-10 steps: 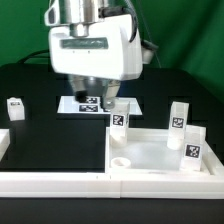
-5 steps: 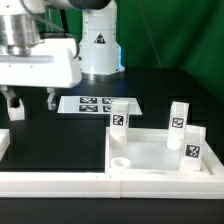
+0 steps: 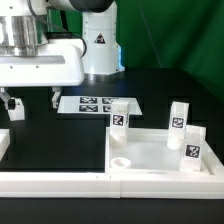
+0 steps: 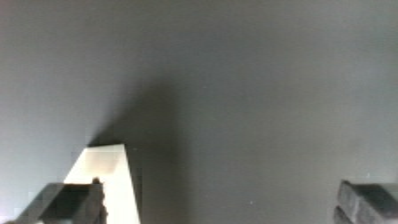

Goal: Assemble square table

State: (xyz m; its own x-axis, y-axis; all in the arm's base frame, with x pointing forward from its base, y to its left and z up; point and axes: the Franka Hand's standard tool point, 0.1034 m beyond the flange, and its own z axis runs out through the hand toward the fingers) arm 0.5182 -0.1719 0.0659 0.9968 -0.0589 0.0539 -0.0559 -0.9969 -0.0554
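The gripper (image 3: 31, 100) hangs open over the black table (image 3: 60, 135), at the exterior view's left, holding nothing. The tabletop (image 3: 150, 152) sits at the right front. Three legs (image 3: 119, 115) stand in it. One more leg (image 3: 17, 108) lies under the gripper.

The tabletop (image 3: 160, 158) and legs (image 3: 178, 118) were white with black-and-white tags; the table (image 3: 50, 135) was black, the backdrop (image 3: 180, 30) green.
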